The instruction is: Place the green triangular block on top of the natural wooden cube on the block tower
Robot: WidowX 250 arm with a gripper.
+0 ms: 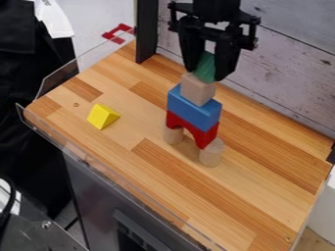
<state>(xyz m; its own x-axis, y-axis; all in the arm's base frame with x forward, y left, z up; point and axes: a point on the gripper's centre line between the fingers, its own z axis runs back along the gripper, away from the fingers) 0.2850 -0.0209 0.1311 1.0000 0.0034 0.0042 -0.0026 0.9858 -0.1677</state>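
Sitting between jaws (above tan cube (pixel 198 89)): green block (pixel 206 67)

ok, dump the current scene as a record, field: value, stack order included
gripper: above the stack, fingers closed on green block
held: green block, on or just over wooden cube
stack, bottom up: two wooden cylinders, red arch, blue block, wooden cube
loose: yellow wedge, apart from stack
surface: wooden tabletop
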